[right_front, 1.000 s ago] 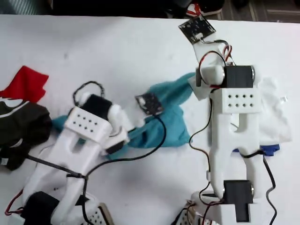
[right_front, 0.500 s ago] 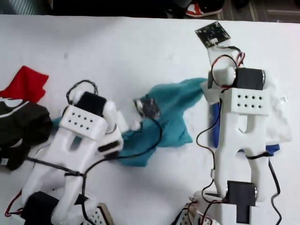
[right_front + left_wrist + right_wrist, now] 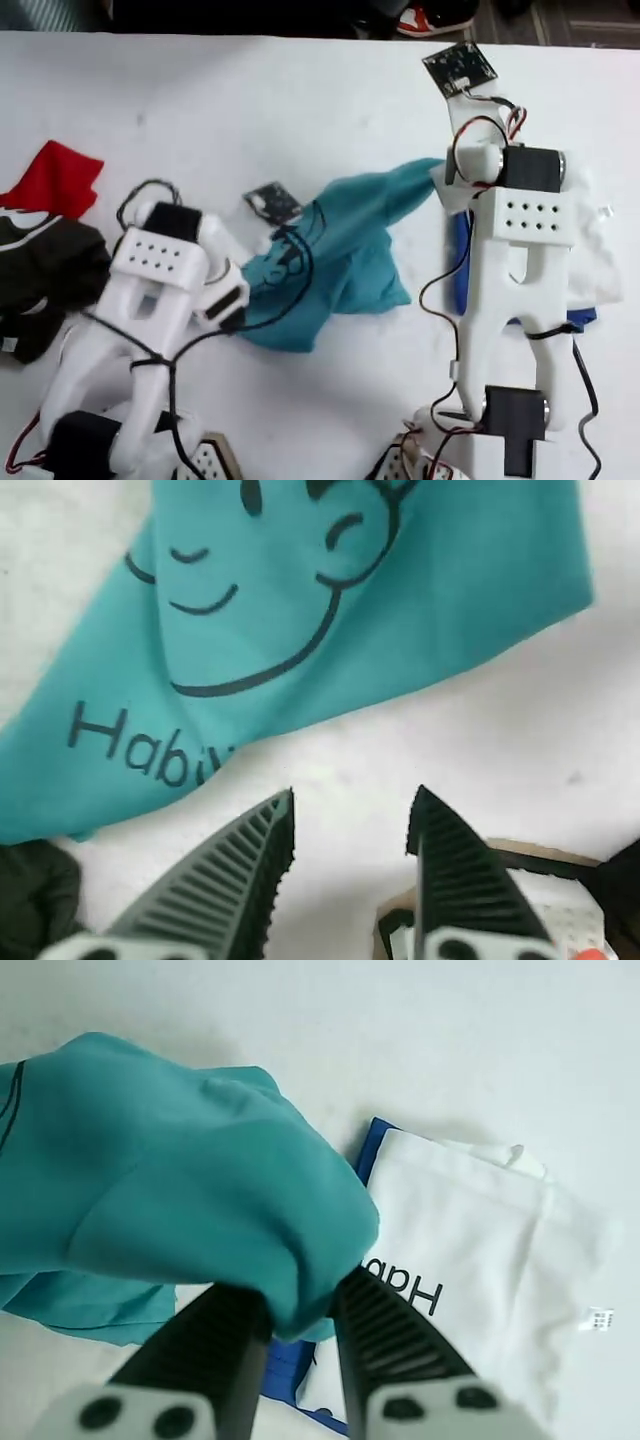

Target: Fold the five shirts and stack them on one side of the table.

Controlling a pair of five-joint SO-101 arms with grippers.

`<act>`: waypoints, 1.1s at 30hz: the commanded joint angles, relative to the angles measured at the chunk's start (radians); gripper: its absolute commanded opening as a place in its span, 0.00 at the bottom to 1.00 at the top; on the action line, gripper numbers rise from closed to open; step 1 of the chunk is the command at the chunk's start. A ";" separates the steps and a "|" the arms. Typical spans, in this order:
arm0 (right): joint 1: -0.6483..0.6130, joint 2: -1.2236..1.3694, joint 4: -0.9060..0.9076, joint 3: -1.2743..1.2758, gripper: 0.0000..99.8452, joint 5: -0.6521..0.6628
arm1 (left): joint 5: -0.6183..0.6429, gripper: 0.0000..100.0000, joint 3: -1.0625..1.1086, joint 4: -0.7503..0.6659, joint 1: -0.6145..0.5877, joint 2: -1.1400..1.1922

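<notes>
Right gripper: clamped on one bunched corner of the teal shirt.
Left gripper: spread wide, empty, just beside the shirt's far edge.
Shirt's lie: bunched from the right gripper toward the left, print up.
Nearer arm: left, I'd say, for the loose end.

Bright, even light falls from above on the white table, which looks almost flat in the high view, with no hard glare. Shadows are soft and short. A faint grey rim lies under the teal cotton shirt with dark line print and beside the white plastic right arm. In the right wrist view the folded white shirt casts a thin shadow on the table.
</notes>
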 commanded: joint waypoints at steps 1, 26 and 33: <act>-0.028 -0.041 -0.013 -0.011 0.02 -0.008 | 0.074 0.24 0.084 -0.199 -0.045 -0.024; -0.036 -0.019 -0.302 -0.005 0.02 -0.008 | 0.307 0.22 -1.324 0.054 -0.061 0.958; -0.036 0.028 -0.318 -0.005 0.02 -0.008 | 0.308 0.22 -1.522 0.287 -0.031 0.990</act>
